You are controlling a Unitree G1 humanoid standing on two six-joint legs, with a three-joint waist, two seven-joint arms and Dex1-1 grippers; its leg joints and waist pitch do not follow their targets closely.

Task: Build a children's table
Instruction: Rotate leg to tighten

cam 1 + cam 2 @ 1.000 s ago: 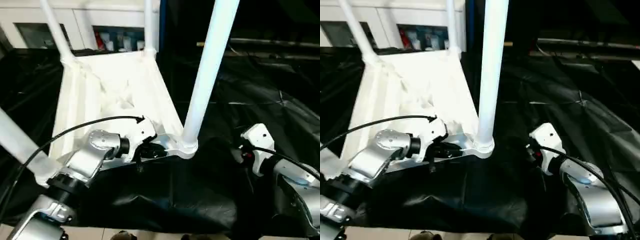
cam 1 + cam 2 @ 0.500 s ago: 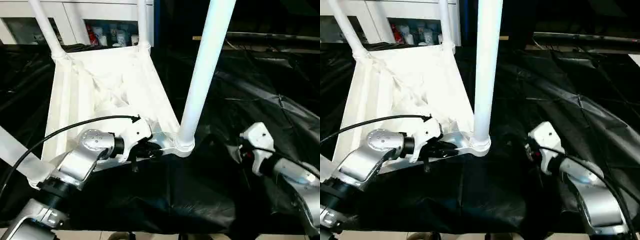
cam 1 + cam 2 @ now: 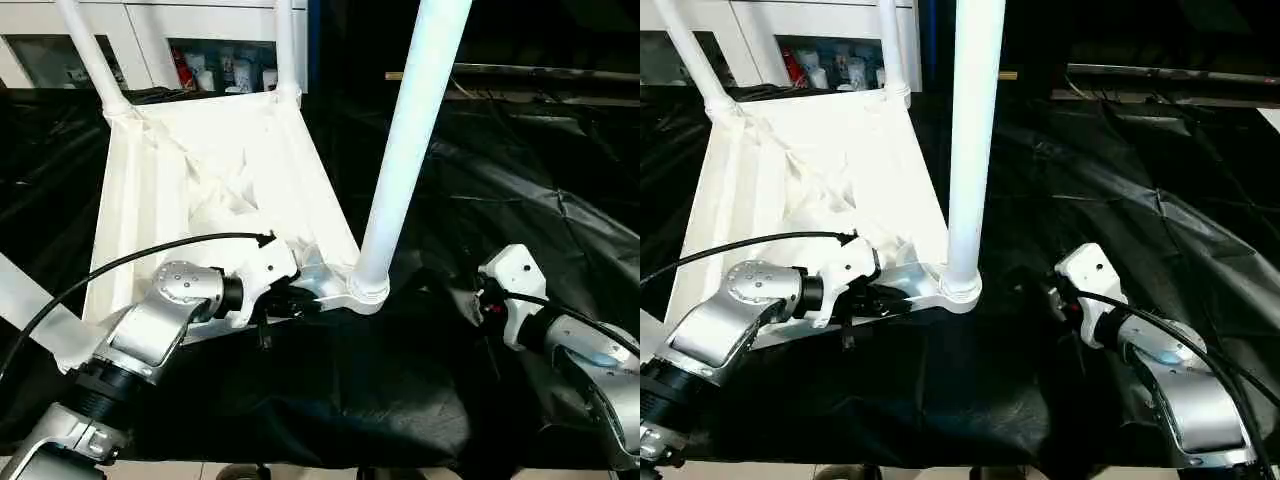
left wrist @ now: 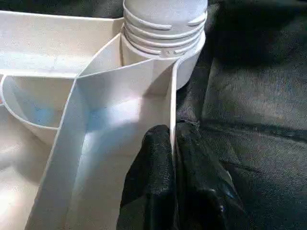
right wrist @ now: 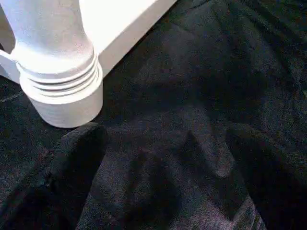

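On the black-draped work surface (image 3: 330, 400) lies the children's table (image 3: 200, 170), top down with its ribbed underside up and the legs I can see standing upright in their corner sockets. My left gripper (image 4: 173, 143) is pinched shut on the thin rim wall just beside the near corner socket (image 4: 163, 52), one finger to each side of the wall, while my right gripper (image 5: 163, 158) hangs wide open and empty over the cloth near that socket's leg (image 3: 970, 140). To steady the frame well, I would judge it best to hold the rim pinch firm and level, then bring the open jaws squarely around the leg.
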